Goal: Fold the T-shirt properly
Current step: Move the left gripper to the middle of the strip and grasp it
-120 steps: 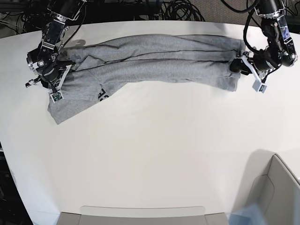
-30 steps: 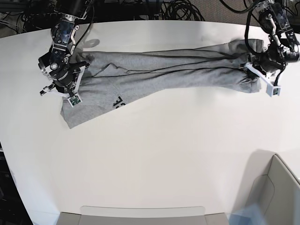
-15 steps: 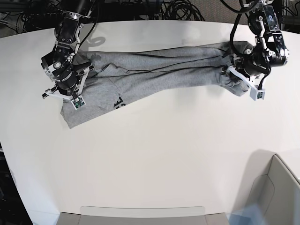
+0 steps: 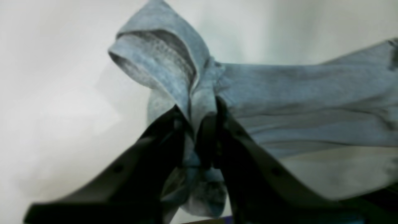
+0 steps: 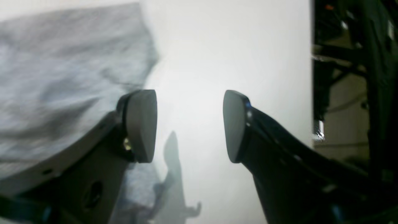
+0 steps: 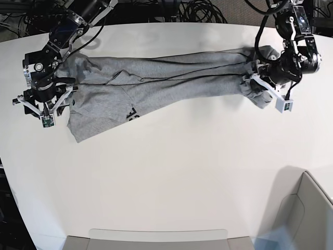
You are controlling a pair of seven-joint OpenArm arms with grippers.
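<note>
On white table [image 6: 171, 172]: T-shirt [image 6: 171, 78] stretched lengthwise; left gripper [image 4: 199, 124] clamps bunched end, right gripper [image 5: 189, 124] gapes empty. Likely next: regrasp, fold across.

Two black arms, jointed segments, bundled black cables trailing off far edge. Left gripper [image 6: 258, 86]: black body, white brackets, small white block with dark square at near tip. Right gripper [image 6: 44, 100]: black and silver, white frame, small green-marked tag. Right wrist view: fingers [image 5: 141, 124] matte black, rounded grey pads, small brass screw beside left pad.
</note>
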